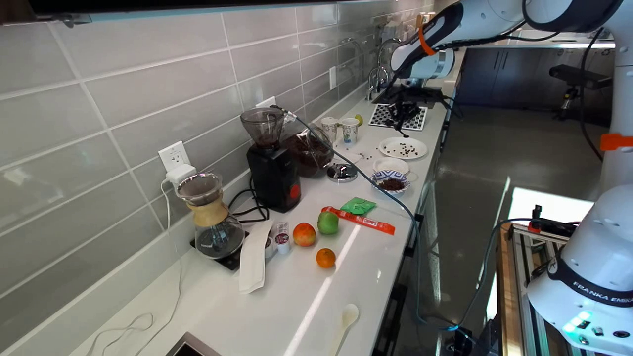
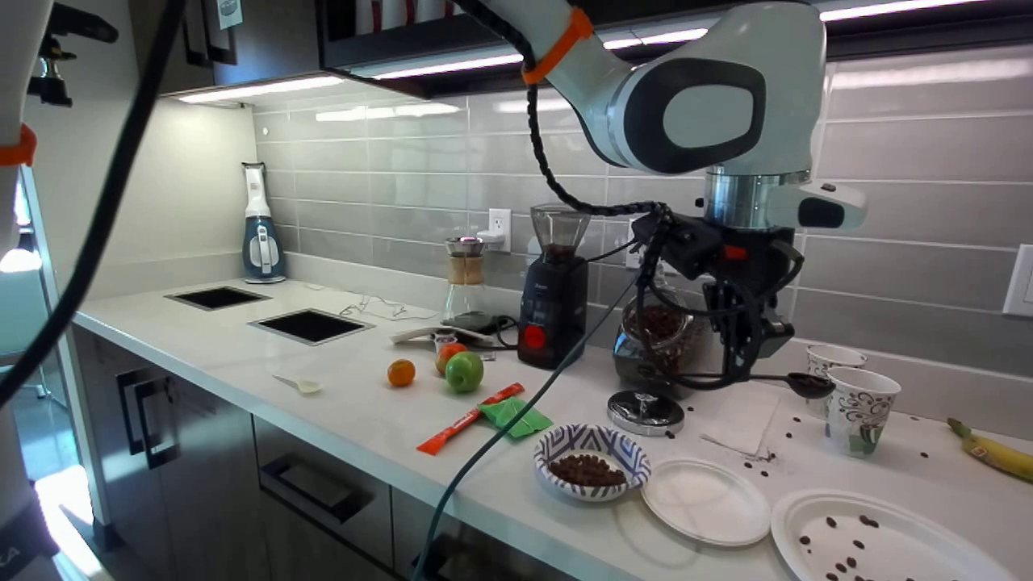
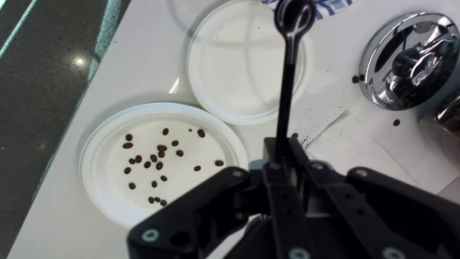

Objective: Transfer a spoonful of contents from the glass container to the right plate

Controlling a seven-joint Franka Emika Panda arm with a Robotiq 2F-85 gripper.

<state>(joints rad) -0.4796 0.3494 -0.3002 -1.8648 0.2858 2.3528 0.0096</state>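
My gripper [image 3: 286, 149] is shut on the handle of a black spoon [image 3: 287, 82], held above the counter beside the plates. The spoon [image 2: 809, 386] also shows in an exterior view, about level; no contents can be made out in its dark, shiny bowl. The right plate [image 3: 104, 138], white and oval, holds scattered brown beans; it shows in both exterior views [image 1: 389, 144] [image 2: 912, 524]. A smaller white plate [image 3: 248, 68] lies beside it. The glass container [image 1: 309, 153], dark brown inside and open, stands near the wall; the gripper [image 2: 730, 375] partly hides it in an exterior view.
A patterned bowl of beans [image 2: 591, 430] stands beside the small plate. A chrome lid [image 3: 409, 61] and a napkin [image 3: 359, 151] lie near the glass container. Paper cups [image 2: 862, 411] stand towards the wall. A black grinder [image 1: 273, 170] stands beside the container. A cable hangs across the counter.
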